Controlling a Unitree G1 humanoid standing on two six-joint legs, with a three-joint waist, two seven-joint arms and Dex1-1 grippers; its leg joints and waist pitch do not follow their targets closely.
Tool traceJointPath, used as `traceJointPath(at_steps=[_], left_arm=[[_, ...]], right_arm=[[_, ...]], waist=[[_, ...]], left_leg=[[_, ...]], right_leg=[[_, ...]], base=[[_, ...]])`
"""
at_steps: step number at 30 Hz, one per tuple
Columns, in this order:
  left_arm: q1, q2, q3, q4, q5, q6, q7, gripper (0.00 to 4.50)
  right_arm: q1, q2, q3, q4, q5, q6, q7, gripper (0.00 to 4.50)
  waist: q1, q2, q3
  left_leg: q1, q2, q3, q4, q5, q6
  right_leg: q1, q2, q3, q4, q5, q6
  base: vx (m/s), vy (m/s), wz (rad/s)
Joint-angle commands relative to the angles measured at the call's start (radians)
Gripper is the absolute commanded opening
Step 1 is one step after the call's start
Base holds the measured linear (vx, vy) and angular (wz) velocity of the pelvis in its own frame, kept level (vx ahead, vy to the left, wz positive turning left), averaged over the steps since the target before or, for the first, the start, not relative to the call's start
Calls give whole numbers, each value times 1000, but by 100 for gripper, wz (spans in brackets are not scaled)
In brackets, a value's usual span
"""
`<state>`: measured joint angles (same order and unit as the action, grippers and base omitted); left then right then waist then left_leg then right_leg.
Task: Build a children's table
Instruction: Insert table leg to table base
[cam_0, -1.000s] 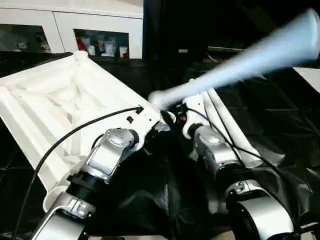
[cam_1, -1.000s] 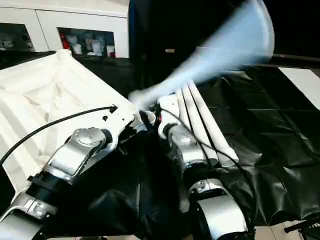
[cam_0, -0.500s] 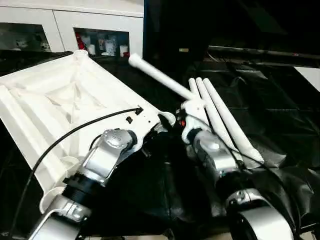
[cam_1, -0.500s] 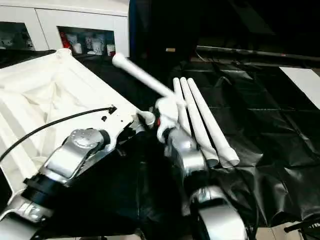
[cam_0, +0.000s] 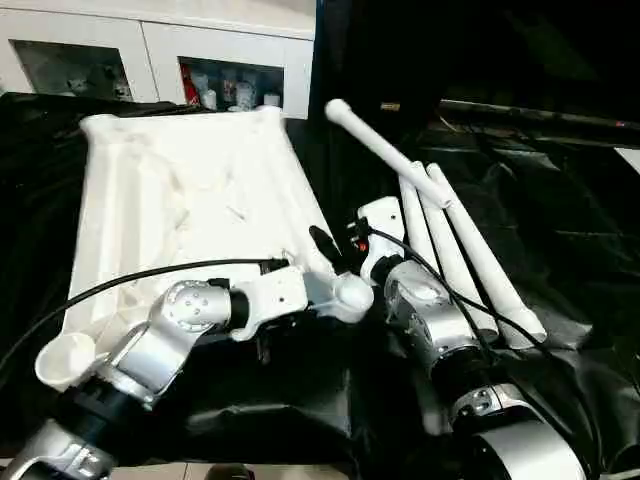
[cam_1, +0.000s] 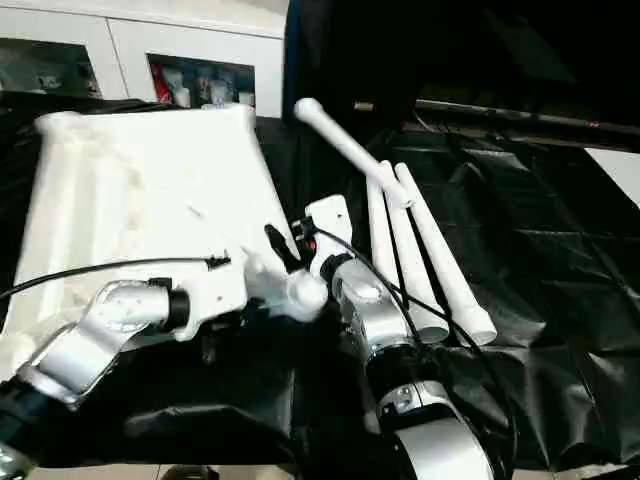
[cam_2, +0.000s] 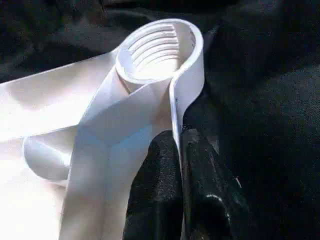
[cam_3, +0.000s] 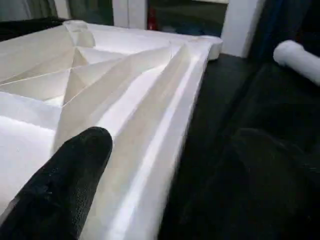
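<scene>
The children's table is in parts on a black cloth. Its white tabletop (cam_0: 190, 190) lies ribbed side up. My left gripper (cam_0: 318, 290) is shut on the rim beside the near right corner socket (cam_2: 155, 47), whose threads show; both black fingers (cam_2: 205, 190) pinch the thin rim wall. My right gripper (cam_0: 335, 250) hovers open just right of that corner, one finger (cam_3: 70, 180) over the tabletop's edge, holding nothing. Three legs (cam_0: 455, 250) lie side by side on the right. A fourth leg (cam_0: 385, 150) rests slanted across their far ends.
A white cabinet (cam_0: 240, 85) with glass doors and small items stands behind the table. The black cloth (cam_0: 560, 220) is creased and covers the whole surface. A black cable (cam_0: 120, 285) loops from my left forearm across the tabletop's near edge.
A leg that swung blurred through the air has come to rest across the other legs. The tabletop has turned with my left gripper on its corner. The view has shifted too.
</scene>
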<state>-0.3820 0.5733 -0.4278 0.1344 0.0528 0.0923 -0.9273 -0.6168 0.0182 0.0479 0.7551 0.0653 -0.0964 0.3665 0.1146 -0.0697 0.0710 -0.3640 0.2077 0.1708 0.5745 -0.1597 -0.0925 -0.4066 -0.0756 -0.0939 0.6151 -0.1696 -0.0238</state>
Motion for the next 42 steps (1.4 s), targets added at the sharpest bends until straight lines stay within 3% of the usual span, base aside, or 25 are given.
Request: traceJointPath(at_steps=[1, 4, 5, 7, 8, 10, 15, 17, 20, 23, 24, 25, 27, 28, 29, 30, 31, 34, 35, 37, 39, 40, 42], left_arm=[[28, 36, 13, 0, 3, -35, -31, 0], [62, 71, 51, -10, -23, -70, -65, 0], [71, 85, 60, -8, -22, -92, -69, 0], [85, 114, 81, 1, -26, -130, -74, 0], [92, 139, 99, 12, -38, -159, -77, 0], [94, 155, 113, 20, -47, -175, -79, 0], [84, 161, 146, 36, -41, -222, -50, 0], [81, 158, 172, 26, -94, -173, -102, 45], [84, 175, 180, 11, -126, -166, -124, 71], [95, 197, 193, -11, -152, -166, -145, 108], [99, 205, 199, -23, -160, -166, -151, 108], [102, 209, 204, -31, -164, -165, -155, 117], [111, 214, 225, -70, -187, -136, -165, 128], [114, 212, 249, -108, -214, -111, -163, 139], [114, 209, 265, -129, -234, -94, -158, 159], [114, 208, 268, -133, -238, -91, -157, 159], [113, 205, 284, -159, -263, -69, -150, 166], [104, 186, 338, -252, -332, 27, -88, 188], [102, 182, 348, -270, -338, 49, -67, 201], [88, 141, 365, -271, -291, 93, 34, 206], [80, 118, 371, -264, -262, 106, 81, 237], [60, 36, 400, -230, -216, 200, 240, 237], [53, -29, 425, -201, -214, 233, 343, 258]], right_arm=[[6, -13, -7, -26, -3, 14, 8, 445], [8, -17, -7, -33, 0, 19, 14, 445], [7, -18, -7, -33, 1, 20, 14, 445], [4, -20, -7, -30, 4, 20, 15, 445], [3, -20, -6, -34, 5, 24, 16, 445], [4, -19, -6, -38, 6, 27, 17, 445], [8, -18, -4, -44, 6, 31, 22, 445], [11, -19, -2, -48, 7, 33, 23, 450], [14, -22, -2, -55, 8, 36, 24, 450], [17, -24, -4, -64, 10, 39, 24, 450], [20, -25, -6, -69, 11, 41, 24, 450], [21, -25, -7, -73, 12, 43, 24, 450], [24, -27, -14, -86, 18, 50, 19, 450], [24, -29, -21, -99, 21, 61, 9, 450], [23, -32, -24, -107, 21, 68, 2, 450], [23, -32, -25, -108, 21, 70, 0, 450], [21, -36, -28, -115, 15, 78, -15, 450], [5, -57, -41, -145, -15, 147, -92, 450], [0, -63, -45, -151, -27, 172, -118, 450], [-11, -75, -55, -166, -36, 209, -150, 450], [-15, -79, -60, -173, -35, 217, -155, 450], [-18, -93, -69, -187, -38, 248, -175, 450], [-19, -100, -81, -194, -36, 267, -197, 450]], waist=[[-2, 20, -71], [-11, 16, -68], [-12, 19, -68], [-13, 19, -69], [-18, 16, -68], [-21, 17, -68], [-24, 19, -69], [-23, 20, -71], [-23, 20, -74], [-22, 22, -72], [-22, 17, -72], [-22, 19, -71], [-21, 11, -70], [-19, 13, -70], [-19, 4, -70], [-19, 4, -70], [-20, 3, -68], [-18, -2, -67], [-18, -7, -66], [-20, -15, -64], [-18, -17, -65], [-20, -18, -66], [-17, -17, -66]], left_leg=[[15, 28, -8, -77, -323, -48], [13, 28, -10, -79, -331, -48], [17, 29, -10, -78, -336, -49], [18, 29, -10, -77, -337, -48], [13, 28, -11, -79, -338, -47], [16, 28, -9, -78, -339, -46], [17, 29, -8, -77, -323, -47], [17, 28, -6, -77, -303, -48], [16, 28, -4, -75, -273, -44], [18, 28, -3, -75, -285, -45], [17, 28, -4, -75, -285, -45], [17, 29, -4, -76, -287, -45], [19, 29, -2, -75, -291, -43], [18, 30, -3, -76, -289, -46], [17, 30, -4, -76, -284, -48], [17, 30, -4, -76, -284, -48], [19, 29, -2, -76, -300, -54], [21, 29, -4, -76, -313, -67], [21, 28, -4, -75, -324, -78], [18, 25, -4, -74, -343, -82], [22, 23, -5, -69, -356, -83], [15, 24, -7, -70, -349, -84], [23, 22, -6, -64, -359, -85]], right_leg=[[43, -76, 62, -76, -334, -126], [42, -76, 61, -81, -381, -117], [38, -76, 62, -81, -383, -117], [37, -75, 62, -80, -378, -119], [40, -75, 62, -78, -377, -120], [37, -73, 62, -78, -378, -122], [37, -72, 63, -75, -345, -133], [39, -72, 64, -69, -311, -144], [41, -69, 64, -61, -253, -156], [40, -69, 64, -63, -258, -163], [41, -69, 64, -62, -258, -163], [41, -69, 64, -61, -260, -162], [40, -70, 64, -64, -280, -157], [40, -72, 64, -63, -288, -155], [42, -71, 63, -61, -295, -152], [42, -71, 63, -61, -295, -152], [37, -70, 63, -64, -311, -145], [36, -69, 62, -62, -329, -134], [35, -66, 61, -62, -340, -124], [35, -65, 61, -67, -382, -101], [31, -68, 61, -75, -429, -75], [35, -67, 61, -74, -440, -59], [26, -66, 59, -79, -454, -50]], base=[[0, 0, 0], [0, 0, 0], [0, 0, 0], [0, 0, 0], [0, 0, 0], [0, 0, 0], [0, 0, 0], [0, 0, 0], [0, 0, 0], [0, 0, 0], [0, 0, 0], [0, 0, 0], [0, 0, 0], [0, 0, 0], [0, 0, 0], [0, 0, 0], [0, 0, 0], [0, 0, 0], [0, 0, 0], [0, 0, 0], [0, 0, 0], [0, 0, 0], [0, 0, 0]])
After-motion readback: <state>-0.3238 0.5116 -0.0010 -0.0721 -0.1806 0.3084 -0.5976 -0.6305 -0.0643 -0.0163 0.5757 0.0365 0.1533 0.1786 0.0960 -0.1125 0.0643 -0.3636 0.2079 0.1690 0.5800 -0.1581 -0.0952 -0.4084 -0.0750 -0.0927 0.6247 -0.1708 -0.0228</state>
